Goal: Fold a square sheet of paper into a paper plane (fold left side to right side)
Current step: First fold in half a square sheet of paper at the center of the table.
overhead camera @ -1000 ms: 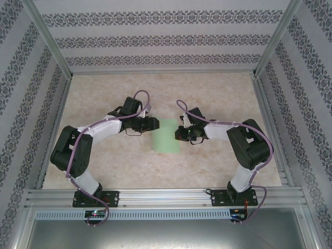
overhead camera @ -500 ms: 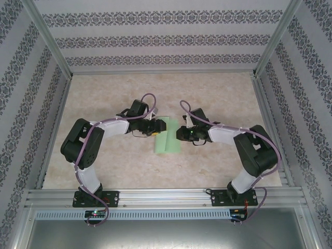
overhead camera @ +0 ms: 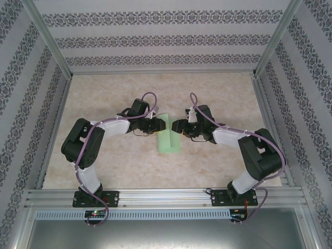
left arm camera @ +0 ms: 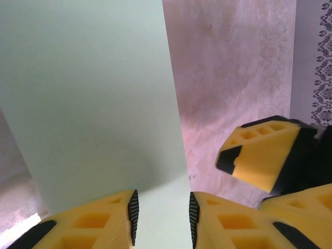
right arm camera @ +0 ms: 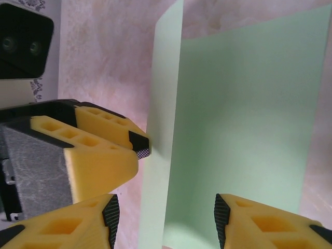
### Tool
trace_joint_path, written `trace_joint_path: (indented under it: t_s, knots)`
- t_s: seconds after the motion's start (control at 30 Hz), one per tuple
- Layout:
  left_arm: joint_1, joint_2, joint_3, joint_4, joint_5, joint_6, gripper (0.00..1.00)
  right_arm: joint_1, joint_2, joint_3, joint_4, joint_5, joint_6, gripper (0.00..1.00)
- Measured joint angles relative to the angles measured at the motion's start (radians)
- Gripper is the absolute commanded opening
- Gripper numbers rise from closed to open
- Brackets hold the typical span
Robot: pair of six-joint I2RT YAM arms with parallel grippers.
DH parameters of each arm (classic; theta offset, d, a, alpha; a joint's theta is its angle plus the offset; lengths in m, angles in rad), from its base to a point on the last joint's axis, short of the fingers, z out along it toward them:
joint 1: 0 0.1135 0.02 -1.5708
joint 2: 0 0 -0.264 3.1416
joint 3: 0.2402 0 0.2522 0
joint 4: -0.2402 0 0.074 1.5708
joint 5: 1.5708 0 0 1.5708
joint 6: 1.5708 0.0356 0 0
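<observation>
Bright, even light, soft shadows; close-up wrist views slightly blurry.

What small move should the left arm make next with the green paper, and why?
Probably close the left gripper on the square sheet of paper. The paper's lifted edge appears to lie between its jaws, which stand apart, while the right gripper is open and grips nothing. Without a pinch, the raised side may drop back.

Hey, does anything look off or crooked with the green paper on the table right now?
Nothing torn or spilled. The square sheet of paper lies only partly folded, and a flap along one long edge looks raised, not pressed flat.
</observation>
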State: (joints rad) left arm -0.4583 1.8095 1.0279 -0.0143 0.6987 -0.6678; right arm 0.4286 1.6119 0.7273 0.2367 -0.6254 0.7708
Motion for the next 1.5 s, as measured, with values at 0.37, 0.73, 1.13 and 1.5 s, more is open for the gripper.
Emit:
trace_joint_path:
  t_s: [0.37,0.73,1.13,1.5]
  knots:
    - [-0.002,0.0,0.0,0.0,-0.004,0.0,0.26,0.021,0.119,0.028,0.071,-0.061,0.075,0.34]
    - [-0.014,-0.006,0.003,-0.009,-0.027,0.004,0.33,0.027,0.132,0.052,0.011,-0.031,0.044,0.05]
    - [-0.014,-0.109,0.003,-0.173,-0.223,0.031,0.46,0.008,0.128,0.087,-0.187,0.094,-0.09,0.05]
    - [-0.06,-0.009,0.052,-0.211,-0.259,0.008,0.56,-0.021,0.128,0.096,-0.238,0.117,-0.141,0.08]
